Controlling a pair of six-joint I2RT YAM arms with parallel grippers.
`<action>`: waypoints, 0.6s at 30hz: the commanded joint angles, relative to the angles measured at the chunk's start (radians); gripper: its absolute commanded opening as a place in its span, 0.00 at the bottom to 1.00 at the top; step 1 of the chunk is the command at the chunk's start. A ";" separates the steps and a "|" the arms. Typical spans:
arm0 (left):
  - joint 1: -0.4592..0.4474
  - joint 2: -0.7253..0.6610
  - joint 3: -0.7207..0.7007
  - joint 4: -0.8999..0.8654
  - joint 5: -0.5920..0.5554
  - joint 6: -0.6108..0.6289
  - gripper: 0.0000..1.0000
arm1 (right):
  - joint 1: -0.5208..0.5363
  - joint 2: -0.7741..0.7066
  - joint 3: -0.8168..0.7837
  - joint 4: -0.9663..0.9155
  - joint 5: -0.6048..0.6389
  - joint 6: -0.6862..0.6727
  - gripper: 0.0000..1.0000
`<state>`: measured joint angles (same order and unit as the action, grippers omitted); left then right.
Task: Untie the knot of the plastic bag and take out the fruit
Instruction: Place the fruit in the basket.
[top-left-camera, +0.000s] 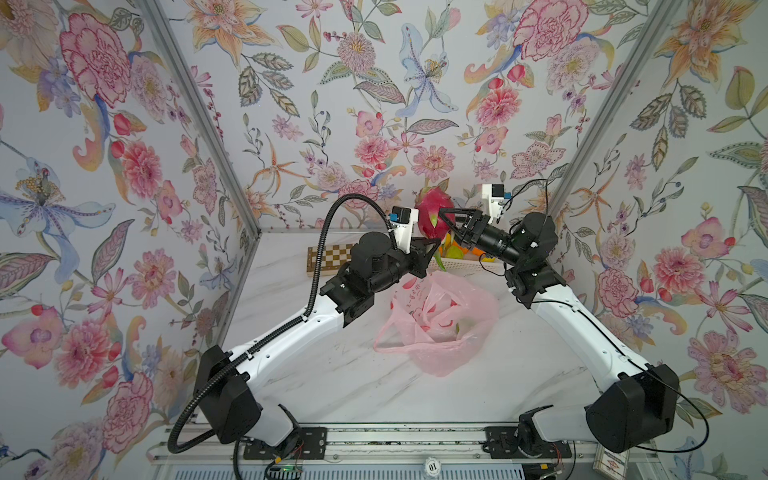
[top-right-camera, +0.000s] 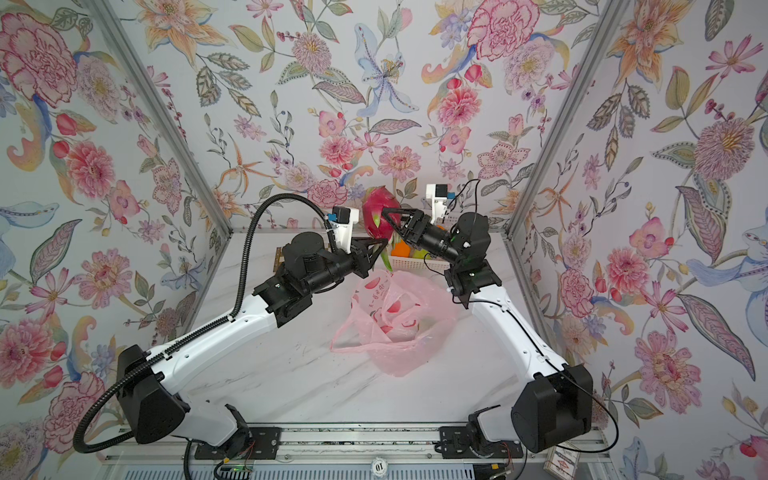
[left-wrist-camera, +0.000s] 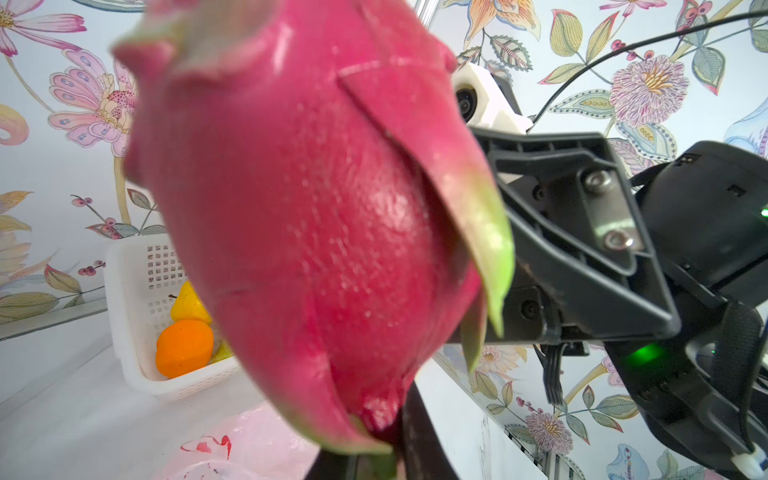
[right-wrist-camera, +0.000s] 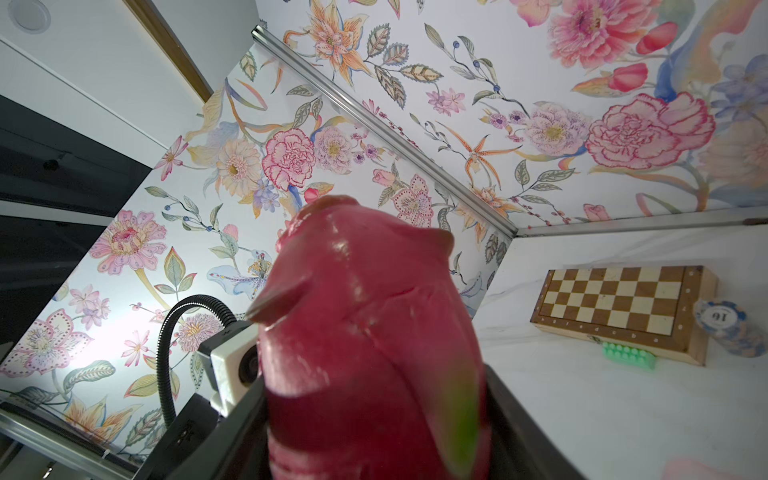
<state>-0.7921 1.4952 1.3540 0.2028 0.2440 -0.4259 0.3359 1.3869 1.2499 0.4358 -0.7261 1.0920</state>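
A magenta dragon fruit (top-left-camera: 430, 212) (top-right-camera: 376, 210) hangs in the air above the back of the table, between both arms. My left gripper (top-left-camera: 434, 249) (left-wrist-camera: 382, 461) is shut on its lower green-tipped end. My right gripper (top-left-camera: 442, 218) (right-wrist-camera: 374, 415) grips its body from the other side, a black finger pressed on each flank. The pink plastic bag (top-left-camera: 440, 324) (top-right-camera: 395, 320) lies open and crumpled on the table below, with something greenish inside. The knot is out of view; one loop handle (top-left-camera: 384, 334) lies loose. More fruit, an orange (left-wrist-camera: 185, 347) and a yellow one (left-wrist-camera: 189, 305), sits in the white basket (left-wrist-camera: 137, 291).
A wooden chessboard (top-left-camera: 328, 257) (right-wrist-camera: 615, 307) lies at the back left of the marble table, with a stack of poker chips (right-wrist-camera: 723, 328) and a small green block (right-wrist-camera: 629, 355) beside it. Floral walls close in on three sides. The basket (top-left-camera: 465, 259) stands against the back wall.
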 joint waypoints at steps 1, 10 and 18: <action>-0.001 0.029 0.036 0.080 0.067 -0.045 0.00 | 0.007 -0.008 -0.015 0.060 -0.060 0.039 0.56; 0.001 0.024 0.028 0.053 0.039 -0.035 0.48 | -0.055 -0.063 -0.026 0.017 0.047 0.043 0.44; -0.001 -0.022 0.010 -0.012 -0.053 0.049 0.74 | -0.155 -0.088 -0.001 -0.105 0.132 -0.004 0.42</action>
<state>-0.7914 1.5139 1.3556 0.2276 0.2321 -0.4335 0.2047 1.3167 1.2282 0.3790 -0.6472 1.1210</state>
